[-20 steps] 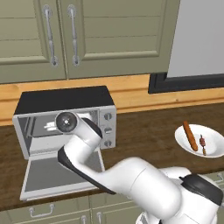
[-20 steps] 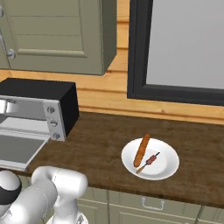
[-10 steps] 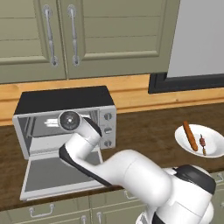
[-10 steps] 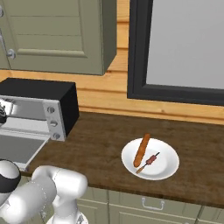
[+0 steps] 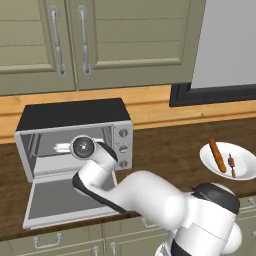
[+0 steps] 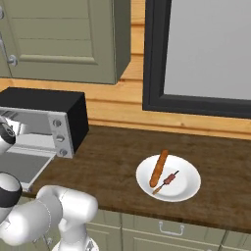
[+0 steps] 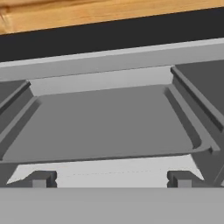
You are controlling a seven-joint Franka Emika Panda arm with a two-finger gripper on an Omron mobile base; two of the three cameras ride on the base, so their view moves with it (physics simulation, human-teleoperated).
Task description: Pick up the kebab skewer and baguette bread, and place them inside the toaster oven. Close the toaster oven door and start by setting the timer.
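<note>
The toaster oven (image 5: 75,115) stands at the left of the counter, and the toaster oven door (image 5: 55,202) lies folded down flat. My arm's wrist (image 5: 83,147) hangs in front of the oven mouth, hiding the hand behind it. In the hand view my gripper (image 7: 111,179) is open, its two fingertips (image 7: 41,178) wide apart with nothing between them, facing the bare oven tray (image 7: 109,127). The baguette bread (image 5: 217,155) and the kebab skewer (image 5: 231,165) lie side by side on a white plate (image 5: 245,172) far to the right, also seen as baguette bread (image 6: 158,168) and kebab skewer (image 6: 166,179).
Three knobs (image 5: 123,148) sit on the oven's right panel. Wall cabinets (image 5: 70,45) hang above the oven. A dark-framed window (image 6: 206,54) is behind the plate (image 6: 188,188). Bare brown counter (image 6: 108,166) lies between oven (image 6: 44,122) and plate.
My wrist has shifted slightly right and lower in front of the oven opening. The gripper stays open; the plate, baguette and skewer have not moved.
</note>
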